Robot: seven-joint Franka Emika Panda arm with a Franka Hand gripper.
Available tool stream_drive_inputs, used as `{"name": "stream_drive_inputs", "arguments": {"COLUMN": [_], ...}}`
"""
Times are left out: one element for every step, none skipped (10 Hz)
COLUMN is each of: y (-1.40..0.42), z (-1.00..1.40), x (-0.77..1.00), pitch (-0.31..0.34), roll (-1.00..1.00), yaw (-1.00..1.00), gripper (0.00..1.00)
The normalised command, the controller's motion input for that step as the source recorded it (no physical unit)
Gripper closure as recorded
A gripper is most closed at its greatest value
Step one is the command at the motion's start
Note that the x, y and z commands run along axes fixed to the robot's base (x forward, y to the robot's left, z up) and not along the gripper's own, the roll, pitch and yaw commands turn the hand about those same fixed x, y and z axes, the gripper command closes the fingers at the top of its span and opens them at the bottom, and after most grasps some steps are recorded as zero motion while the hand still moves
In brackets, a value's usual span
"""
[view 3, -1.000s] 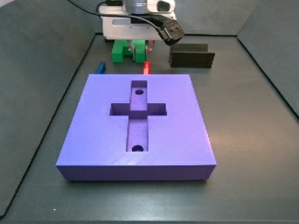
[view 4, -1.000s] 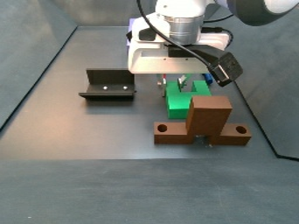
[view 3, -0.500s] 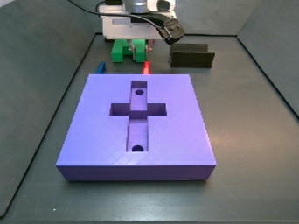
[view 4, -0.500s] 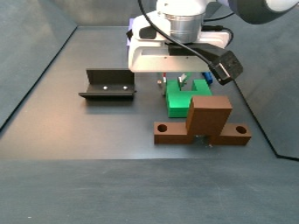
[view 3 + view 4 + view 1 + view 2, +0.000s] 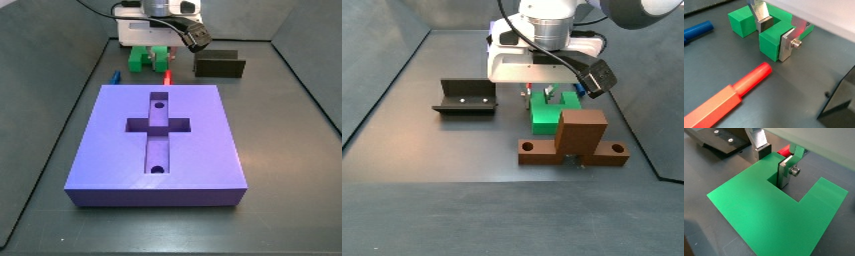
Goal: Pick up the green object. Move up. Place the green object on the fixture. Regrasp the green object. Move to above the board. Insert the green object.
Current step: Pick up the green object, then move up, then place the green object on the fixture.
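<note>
The green object (image 5: 769,46) is a bright green notched block with two prongs, lying on the dark floor. It also shows in a wrist view (image 5: 757,208) and in both side views (image 5: 151,57) (image 5: 545,116). My gripper (image 5: 775,39) straddles one prong, with one finger in the notch and one on the prong's outer face, both touching it. It also shows in the other views (image 5: 773,167) (image 5: 158,48) (image 5: 545,95). The fixture (image 5: 221,66) (image 5: 465,97) stands beside the gripper, apart from it. The purple board (image 5: 201,150) lies nearer the front.
A red rod (image 5: 737,90) (image 5: 167,74) lies on the floor next to the green object. A blue piece (image 5: 696,31) (image 5: 115,75) lies on its other side. A brown cross-shaped piece (image 5: 583,135) stands just in front of the green object. Grey walls surround the floor.
</note>
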Motion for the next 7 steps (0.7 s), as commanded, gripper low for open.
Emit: {"name": "stream_drive_inputs", "arguments": {"y": [0.0,0.0,0.0,0.06,0.05,0.02,0.0], "z": [0.0,0.0,0.83,0.73,0.6,0.26,0.0], "x": [0.0,0.0,0.0,-0.04,-0.06,0.0,0.03], "pitch": [0.0,0.0,0.0,0.045,0.075,0.059,0.0], "roll": [0.0,0.0,0.0,0.01,0.01,0.04,0.0], "yaw": [0.0,0.0,0.0,-0.02,-0.03,-0.02,0.0], "gripper": [1.0,1.0,1.0,1.0,1.0,1.0,1.0]}}
